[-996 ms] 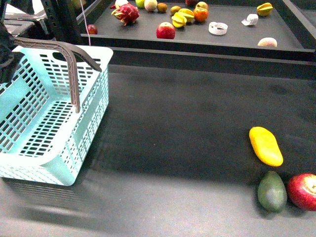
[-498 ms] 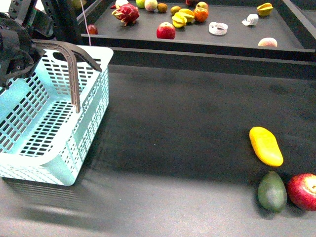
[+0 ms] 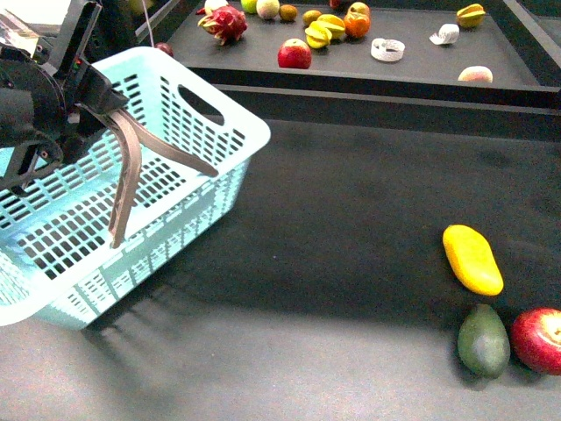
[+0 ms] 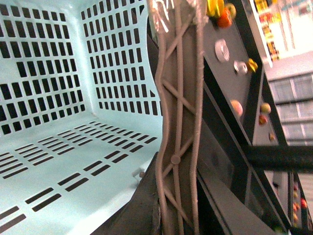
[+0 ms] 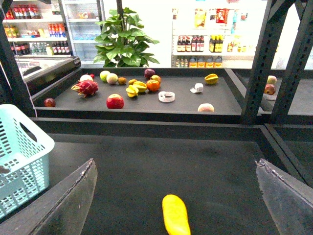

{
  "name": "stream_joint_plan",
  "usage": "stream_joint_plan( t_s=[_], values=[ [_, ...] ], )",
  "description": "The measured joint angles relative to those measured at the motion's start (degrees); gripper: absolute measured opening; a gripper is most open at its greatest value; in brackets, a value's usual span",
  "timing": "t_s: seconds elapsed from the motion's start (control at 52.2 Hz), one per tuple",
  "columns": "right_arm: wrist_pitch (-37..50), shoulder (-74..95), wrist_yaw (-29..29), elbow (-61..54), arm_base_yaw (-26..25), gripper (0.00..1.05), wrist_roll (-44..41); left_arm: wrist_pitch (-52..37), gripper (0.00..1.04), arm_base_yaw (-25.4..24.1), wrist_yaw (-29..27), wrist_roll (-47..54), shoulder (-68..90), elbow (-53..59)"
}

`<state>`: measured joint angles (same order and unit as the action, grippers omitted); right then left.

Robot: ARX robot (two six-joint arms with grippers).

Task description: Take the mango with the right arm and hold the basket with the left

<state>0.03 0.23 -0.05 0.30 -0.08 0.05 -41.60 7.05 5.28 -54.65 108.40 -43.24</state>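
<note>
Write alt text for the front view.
The left gripper grips the handle of a turquoise basket, tilted at left. A yellow mango lies untouched on the dark table at right, near a green avocado and red apple.

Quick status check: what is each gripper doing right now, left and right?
Left gripper: closed on the handle of the basket, which is tilted.
Right gripper: open, holding nothing; the mango is untouched.
</note>
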Motion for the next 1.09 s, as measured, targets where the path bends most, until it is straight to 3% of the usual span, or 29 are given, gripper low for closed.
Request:
stream_joint_plan(
  t_s=[0.153, 0.421, 0.709, 0.862, 1.091],
  values=[
    [0.0, 0.0, 0.0, 0.0, 0.0, 0.97, 0.0, 0.5, 0.13, 2.8, 10.3, 8.7, -11.3, 8.4],
    [0.0, 0.0, 0.0, 0.0, 0.0, 0.97, 0.0, 4.0, 0.13, 6.3, 19.3, 24.3, -22.0, 16.5],
    [0.0, 0.0, 0.0, 0.0, 0.0, 0.97, 0.0, 2.4, 0.13, 7.1, 19.0, 35.0, -28.7, 24.9],
    [0.0, 0.0, 0.0, 0.0, 0.0, 0.97, 0.0, 0.9, 0.13, 7.4, 17.3, 34.7, -32.8, 27.1],
    [0.0, 0.0, 0.0, 0.0, 0.0, 0.97, 0.0, 0.2, 0.13, 11.9, 14.5, 33.6, -36.0, 27.5]
  ],
)
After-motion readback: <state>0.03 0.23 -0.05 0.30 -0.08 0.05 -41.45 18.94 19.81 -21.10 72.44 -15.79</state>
